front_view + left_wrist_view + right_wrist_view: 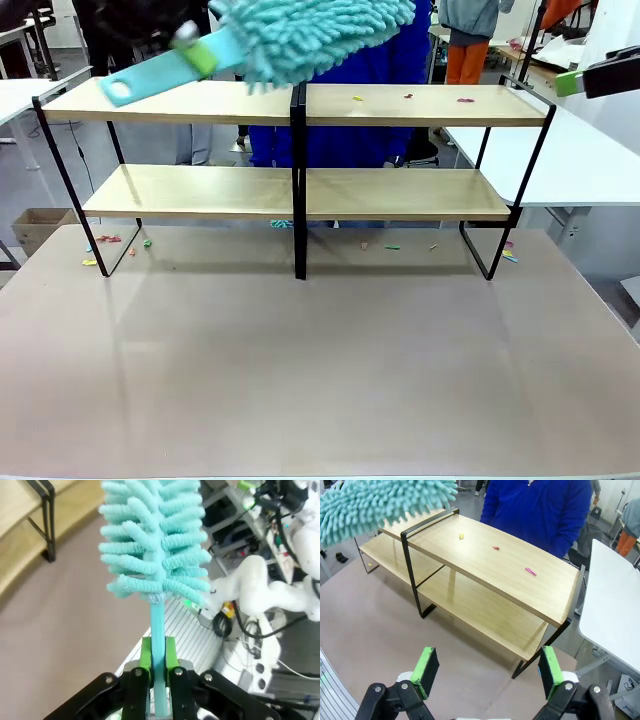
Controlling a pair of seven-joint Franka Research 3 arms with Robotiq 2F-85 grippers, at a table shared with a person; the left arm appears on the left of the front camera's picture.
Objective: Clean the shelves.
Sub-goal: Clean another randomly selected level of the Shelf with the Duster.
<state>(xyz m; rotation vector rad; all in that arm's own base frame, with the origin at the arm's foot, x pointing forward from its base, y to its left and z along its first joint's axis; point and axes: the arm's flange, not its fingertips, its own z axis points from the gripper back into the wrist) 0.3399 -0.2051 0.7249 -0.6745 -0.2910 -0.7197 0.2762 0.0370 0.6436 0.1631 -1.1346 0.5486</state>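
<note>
Well along: left gripper (158,656) clamped the duster (155,545); scraps (408,97) dotted the shelves (430,110) at 3 o'clock; right gripper (487,672) gaped empty.

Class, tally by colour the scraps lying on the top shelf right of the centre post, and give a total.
Yellow scrap: 1
Red scrap: 1
Pink scrap: 1
Total on the top shelf: 3

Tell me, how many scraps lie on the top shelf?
3, all right of the post: yellow scrap nearest it, red scrap midway, pink scrap toward the end. The duster may hide others on the left.
</note>
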